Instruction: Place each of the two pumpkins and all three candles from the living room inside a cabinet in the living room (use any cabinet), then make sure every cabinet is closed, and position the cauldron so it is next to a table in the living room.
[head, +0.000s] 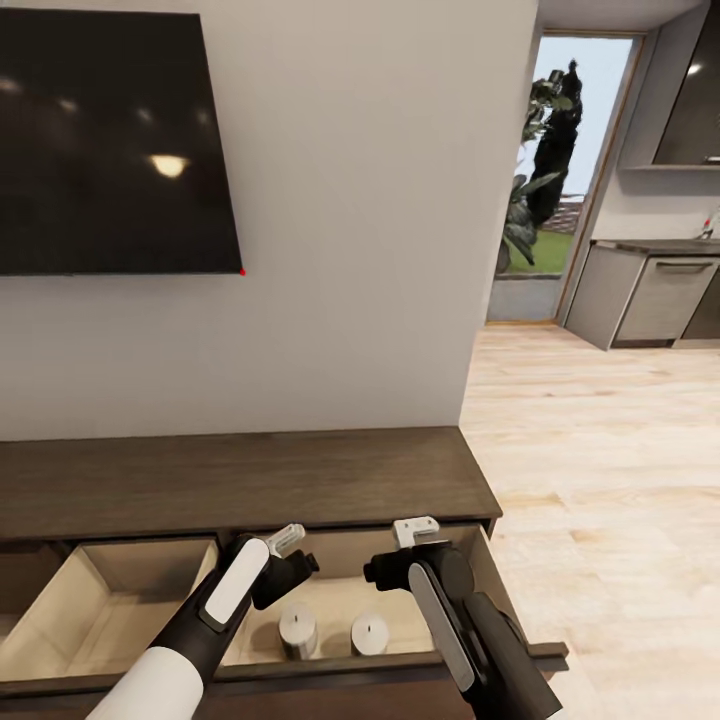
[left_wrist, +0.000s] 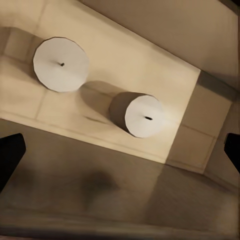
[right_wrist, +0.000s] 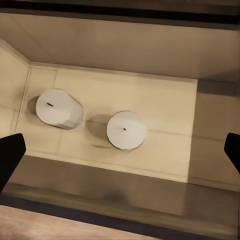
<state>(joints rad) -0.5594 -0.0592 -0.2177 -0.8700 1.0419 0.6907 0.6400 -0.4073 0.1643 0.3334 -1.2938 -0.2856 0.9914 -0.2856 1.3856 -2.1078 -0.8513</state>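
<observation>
Candles (head: 298, 630) (head: 370, 634) stand low-centre in the cabinet's (head: 240, 480) open right drawer (head: 480, 560). Both look light, rigid, smooth; gripping across the round sides seems best. Left gripper (head: 288, 541) and right gripper (head: 417, 531) hover spread, empty.

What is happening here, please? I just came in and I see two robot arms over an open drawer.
The robot stands at the long dark-brown cabinet under the wall screen. Both drawers are pulled open. Two white candles stand upright, side by side, on the pale floor of the right drawer. The left gripper and the right gripper hang above that drawer, both open and holding nothing. The left drawer looks empty as far as it shows.
</observation>
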